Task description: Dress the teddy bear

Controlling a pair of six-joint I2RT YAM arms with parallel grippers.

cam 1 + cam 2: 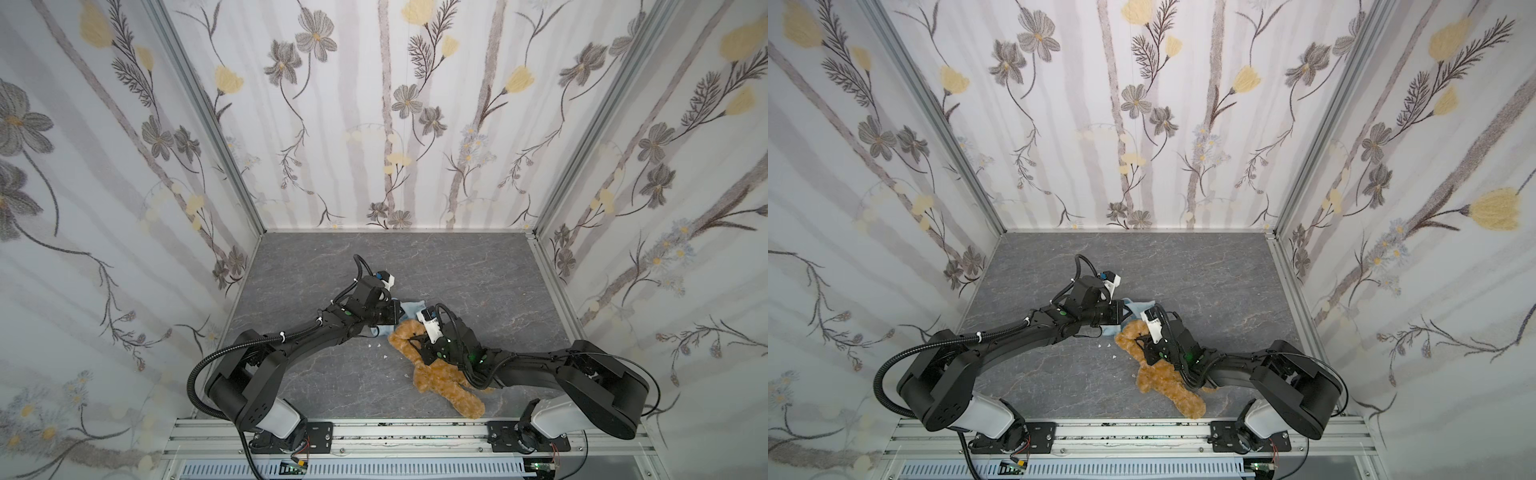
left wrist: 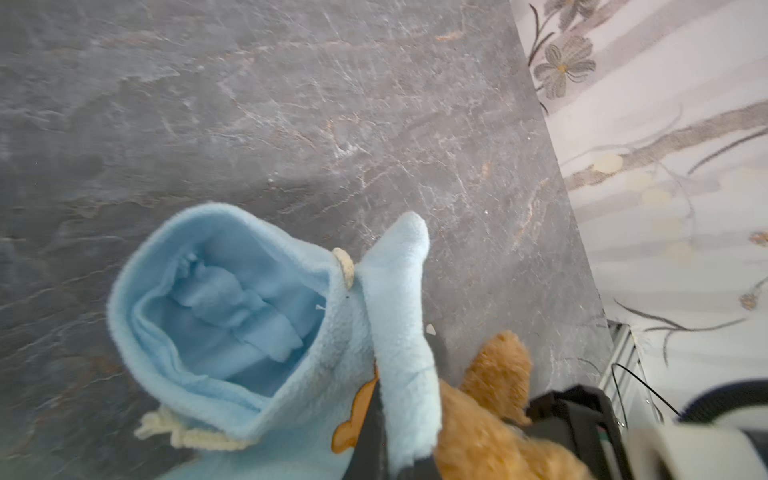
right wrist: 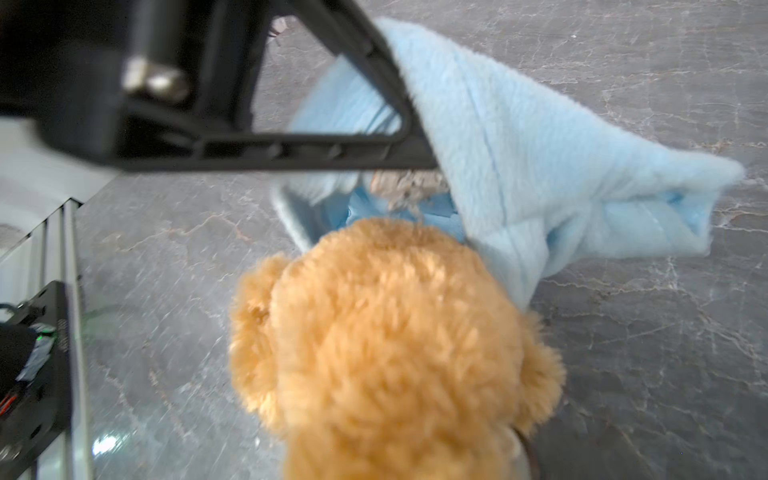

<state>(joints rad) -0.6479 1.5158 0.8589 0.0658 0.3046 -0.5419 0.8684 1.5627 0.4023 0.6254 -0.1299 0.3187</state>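
The left hand [image 1: 397, 315] is squeezed shut on a fold of the soft blue top [image 1: 415, 306]. The right hand [image 1: 420, 348] is closed part way on the teddy bear [image 1: 440, 380] near its neck, and its dark fingers sink into the fur.

The teddy bear lies on the grey desk [image 1: 478, 282], a little right of the middle and close to the front rail. Its legs point at the rail and its round head points at the blue top. The fur is curly, fluffy and golden brown, and in the right wrist view the head [image 3: 395, 353] looks like a big fuzzy ball with a small round ear on each side.

The blue top is fleece, fuzzy outside and smoother inside. In the left wrist view its hood [image 2: 232, 316] gapes open like a little cup. One sleeve [image 2: 399, 291] sticks up in a pointy shape. A cream string [image 2: 187, 432] with a rough twist hangs by the hood, and an orange patch [image 2: 353, 415] shows on the front.

The bear's head is just beside the open end of the top.

The desk looks like flat stone with thin pale cracks. A few tiny white bits [image 1: 384, 356] lie on it near the bear.
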